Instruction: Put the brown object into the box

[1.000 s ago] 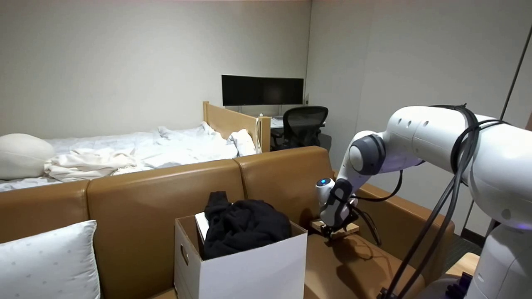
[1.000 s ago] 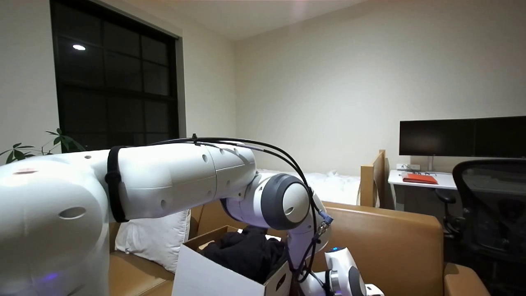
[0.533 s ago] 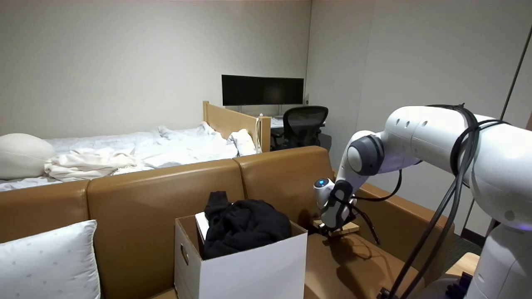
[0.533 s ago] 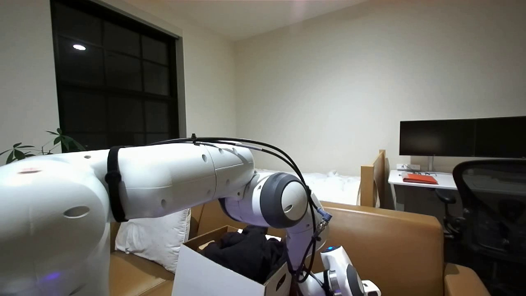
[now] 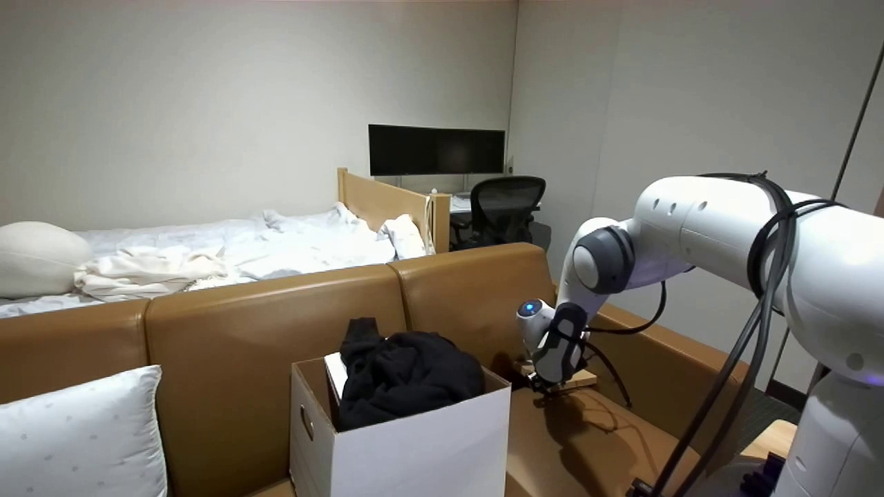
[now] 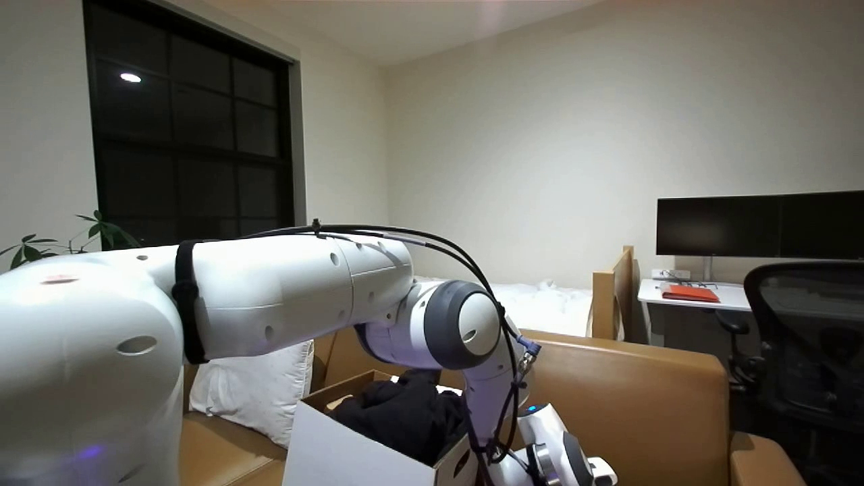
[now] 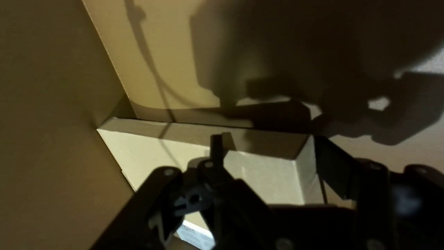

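The brown object (image 5: pixel 581 379) is a flat tan cardboard piece lying on the couch seat, against the backrest. In the wrist view the brown object (image 7: pixel 267 173) fills the space under my gripper (image 7: pixel 269 147), whose jaws stand apart. One finger (image 7: pixel 216 149) is over its broad face and casts a shadow there. The other finger (image 7: pixel 334 166) is beside its end; whether it touches, I cannot tell. In an exterior view my gripper (image 5: pixel 541 384) partly covers the brown object. The white box (image 5: pixel 421 449) stands to the left with black clothing (image 5: pixel 414 379) heaped in it.
The couch backrest (image 5: pixel 476 304) rises behind the brown object, and the armrest (image 5: pixel 663 359) is to its right. The wall of the box (image 6: pixel 358 452) stands close beside the arm. A white pillow (image 5: pixel 83 435) leans on the couch. Black cables (image 5: pixel 732 386) hang from the arm.
In both exterior views the hand has shifted slightly left, low over the brown object. The brown object and the box appear to be in the same places.
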Action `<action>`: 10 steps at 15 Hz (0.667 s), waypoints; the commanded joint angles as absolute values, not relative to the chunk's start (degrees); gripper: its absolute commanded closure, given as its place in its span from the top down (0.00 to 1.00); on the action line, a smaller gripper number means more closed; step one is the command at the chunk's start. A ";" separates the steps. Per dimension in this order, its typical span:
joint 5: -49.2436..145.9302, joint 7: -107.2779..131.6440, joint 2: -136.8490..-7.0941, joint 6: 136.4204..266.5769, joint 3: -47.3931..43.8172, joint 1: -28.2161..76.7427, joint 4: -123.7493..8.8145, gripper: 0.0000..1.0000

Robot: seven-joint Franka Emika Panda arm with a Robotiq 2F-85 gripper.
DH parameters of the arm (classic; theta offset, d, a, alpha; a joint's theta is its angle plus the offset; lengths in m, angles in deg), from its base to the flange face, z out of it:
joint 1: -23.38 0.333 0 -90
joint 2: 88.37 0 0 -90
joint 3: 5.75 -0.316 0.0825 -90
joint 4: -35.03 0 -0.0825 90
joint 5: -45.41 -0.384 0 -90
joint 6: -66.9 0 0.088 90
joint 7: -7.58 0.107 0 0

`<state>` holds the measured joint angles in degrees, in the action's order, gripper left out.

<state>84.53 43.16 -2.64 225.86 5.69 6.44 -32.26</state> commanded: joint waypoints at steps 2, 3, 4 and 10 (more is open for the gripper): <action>88.44 50.49 -2.65 228.52 10.97 5.29 -28.65 0.39; 88.02 50.40 -2.65 228.46 11.07 5.15 -28.42 0.39; 87.72 50.40 -2.65 228.47 11.17 5.06 -28.32 0.39; 85.25 49.31 -2.74 228.01 10.19 4.17 -27.60 0.38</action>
<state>85.23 46.27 -2.74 226.50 6.40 6.95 -32.43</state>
